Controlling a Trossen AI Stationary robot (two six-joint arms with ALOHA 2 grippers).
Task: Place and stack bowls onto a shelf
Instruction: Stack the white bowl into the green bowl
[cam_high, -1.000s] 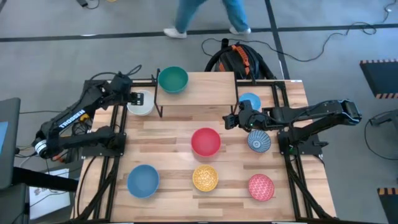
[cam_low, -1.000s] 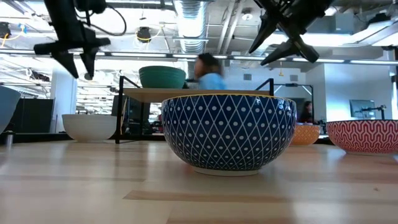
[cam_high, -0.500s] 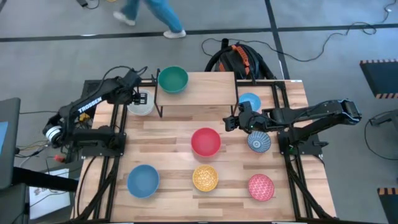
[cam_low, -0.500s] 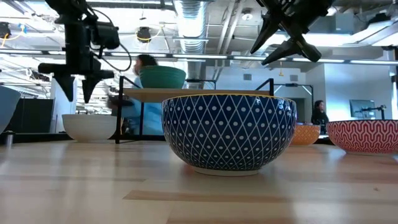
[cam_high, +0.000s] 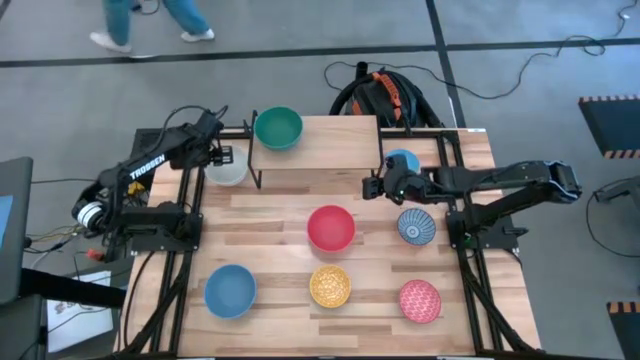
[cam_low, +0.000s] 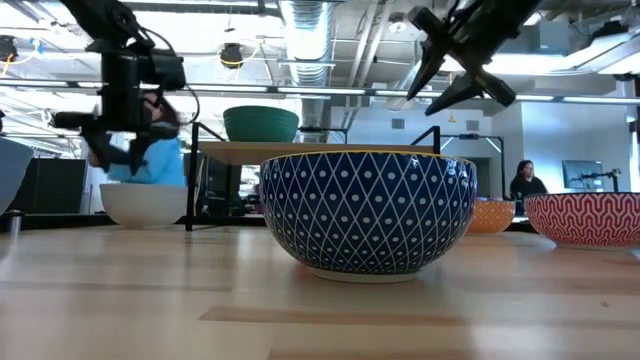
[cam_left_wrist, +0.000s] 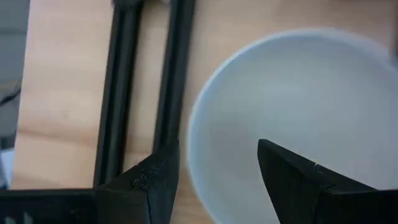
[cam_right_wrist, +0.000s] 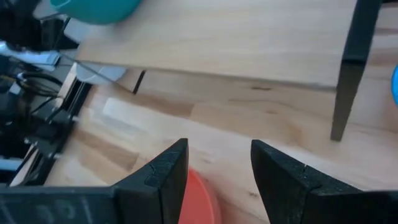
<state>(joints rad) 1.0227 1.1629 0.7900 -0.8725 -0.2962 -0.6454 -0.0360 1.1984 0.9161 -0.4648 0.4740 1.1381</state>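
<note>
Pickup of the white bowl (cam_high: 226, 169) is judged to be the step in hand: the left gripper (cam_left_wrist: 217, 180) is held low over it at the table's far left edge, beside the shelf (cam_high: 330, 143), with the fingers apart and the near rim lying between them, one finger outside the wall and one over the hollow. For a sound grip the wall should be kept centred between the pads, the descent made straight so that the rim is not knocked sideways toward the black frame rails (cam_left_wrist: 146, 93) just beside it, and the closing begun only once the fingers are well below the lip. A thin, smooth wall is likely to slip if it is pinched near the top or if the wrist is tilted. The lift should then clear the shelf's edge before any move across. On the shelf the green bowl (cam_high: 278, 127) sits at the left end, so either stacking into it or setting down on the bare board beside it is open. The right gripper (cam_right_wrist: 214, 180) hangs with fingers apart above the table near the shelf's right legs, by the blue bowl (cam_high: 403, 162). The others remain on the table.
</note>
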